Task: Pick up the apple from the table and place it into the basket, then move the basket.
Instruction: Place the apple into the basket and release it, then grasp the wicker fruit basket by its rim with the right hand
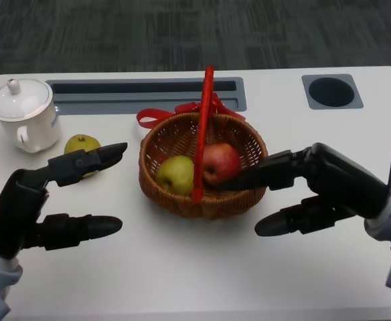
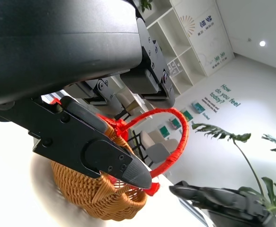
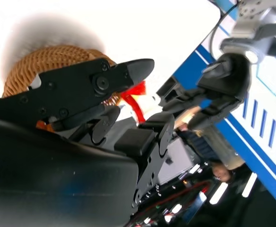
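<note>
Here, one red apple (image 1: pixel 220 162) lies inside the single wicker basket (image 1: pixel 182 137) beside one green fruit (image 1: pixel 175 174); a second green fruit (image 1: pixel 82 144) sits on the white surface (image 1: pixel 182 267) by one teapot (image 1: pixel 25 114); the right hand (image 1: pixel 309 187) flanks the basket, fingers (image 1: pixel 249 177) spread, empty, an upper fingertip just beside the apple; the left hand (image 1: pixel 55 200) hangs likewise spread, well apart from it.

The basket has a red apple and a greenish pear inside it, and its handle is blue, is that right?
Nearly. The head view shows the basket holding the red apple and the greenish pear, but its handle is red, not blue. The left wrist view shows the same red handle arching over the wicker.
</note>
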Available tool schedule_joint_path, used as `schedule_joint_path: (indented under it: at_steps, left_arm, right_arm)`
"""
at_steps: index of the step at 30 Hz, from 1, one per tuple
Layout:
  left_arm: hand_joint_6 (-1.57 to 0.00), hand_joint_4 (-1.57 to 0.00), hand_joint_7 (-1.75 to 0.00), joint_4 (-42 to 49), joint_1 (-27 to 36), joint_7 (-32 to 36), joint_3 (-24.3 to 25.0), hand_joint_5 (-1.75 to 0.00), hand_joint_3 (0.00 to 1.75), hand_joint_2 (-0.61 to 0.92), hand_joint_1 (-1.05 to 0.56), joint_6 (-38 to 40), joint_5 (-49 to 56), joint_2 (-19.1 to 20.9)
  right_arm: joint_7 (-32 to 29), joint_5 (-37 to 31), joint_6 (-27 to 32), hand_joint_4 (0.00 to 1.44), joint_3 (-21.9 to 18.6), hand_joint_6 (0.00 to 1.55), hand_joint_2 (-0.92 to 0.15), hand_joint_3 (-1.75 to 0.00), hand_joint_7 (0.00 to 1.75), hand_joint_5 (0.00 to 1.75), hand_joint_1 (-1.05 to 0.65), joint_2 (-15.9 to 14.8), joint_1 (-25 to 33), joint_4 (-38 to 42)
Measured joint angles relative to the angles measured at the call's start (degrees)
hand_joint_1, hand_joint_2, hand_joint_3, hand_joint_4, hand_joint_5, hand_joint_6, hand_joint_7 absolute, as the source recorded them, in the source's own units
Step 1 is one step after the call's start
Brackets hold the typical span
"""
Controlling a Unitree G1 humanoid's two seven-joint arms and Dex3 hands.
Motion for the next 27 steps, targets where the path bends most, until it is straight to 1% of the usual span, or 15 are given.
schedule_joint_path:
  at_steps: [5, 9, 18, 27]
  left_arm:
    - [-0.72, -0.78, -0.02, -0.51, 0.57, 0.37, 1.06, -0.04, 0.00, 0.78, -0.62, -0.01, 1.19, 0.01]
    - [-0.72, -0.79, -0.02, -0.85, 0.78, 0.51, 1.44, -0.03, 0.00, 0.77, -0.61, 0.02, 1.19, 0.00]
    - [-0.74, -0.81, -0.01, -1.80, 1.85, 1.12, 1.78, -0.03, 0.00, 0.77, -0.64, 0.06, 1.59, -0.45]
    - [-0.75, -0.82, -0.01, -2.05, 1.95, 2.76, 2.65, -0.02, 0.00, 0.78, -0.63, -0.15, 3.43, -1.14]
  right_arm:
    - [-1.90, -5.18, 0.83, 0.84, 1.06, 0.74, -0.88, 0.00, 0.00, 0.01, -0.46, 1.08, -5.05, 8.57]
    - [-4.36, -9.66, 2.29, 0.82, 2.14, 0.74, -0.89, -0.01, 0.00, 0.00, -0.48, 1.34, -8.30, 13.36]
    - [-10.08, -16.18, 3.42, 0.84, 4.56, 0.76, -0.86, 0.00, 0.01, 0.01, -0.47, 1.85, -14.46, 22.05]
    - [-15.70, -23.94, 6.27, 0.89, 9.66, 0.76, -0.86, 0.00, 0.00, 0.02, -0.49, 2.11, -19.03, 28.42]
